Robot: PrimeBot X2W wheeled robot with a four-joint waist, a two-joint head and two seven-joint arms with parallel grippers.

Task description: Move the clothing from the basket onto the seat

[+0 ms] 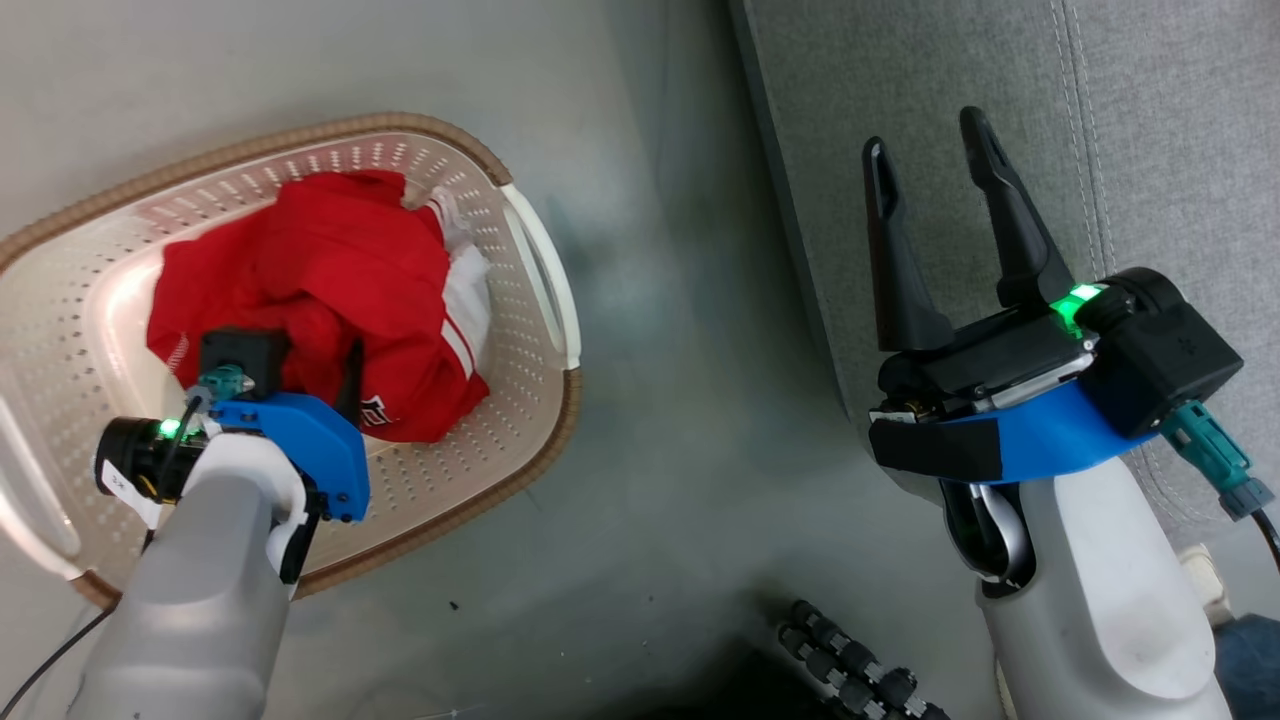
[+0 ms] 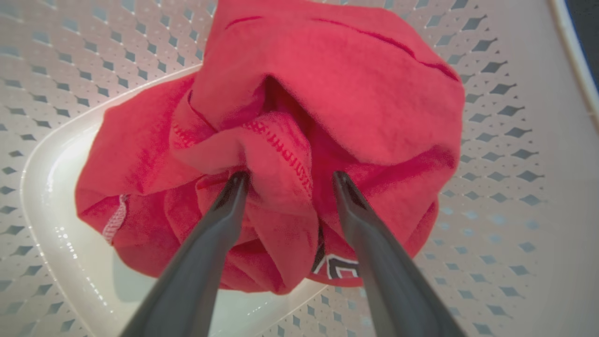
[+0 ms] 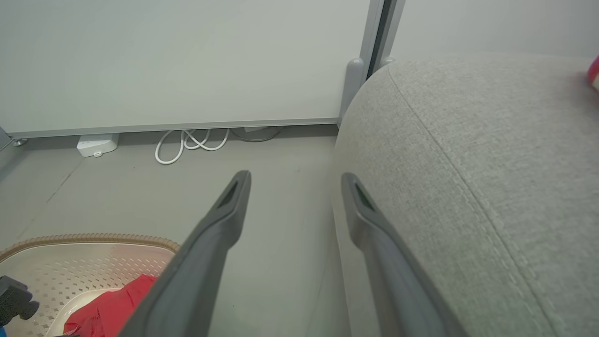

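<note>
Both spread wide, empty: left gripper [image 2: 290, 180] astride crumpled red white-striped clothing [image 2: 355, 89], right gripper [image 1: 928, 137] over seat [image 1: 1160, 110].

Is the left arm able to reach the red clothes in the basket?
Probably yes: the open left end effector straddles a fold of the red clothes inside the basket; nothing blocks it.

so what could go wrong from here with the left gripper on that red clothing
1. The open left gripper straddles one fold of the crumpled red fabric clothing; closing there might pinch only a thin layer that slips free.
2. A trailing bundle could snag the brown rim of the cream perforated plastic basket and drag it.
</note>
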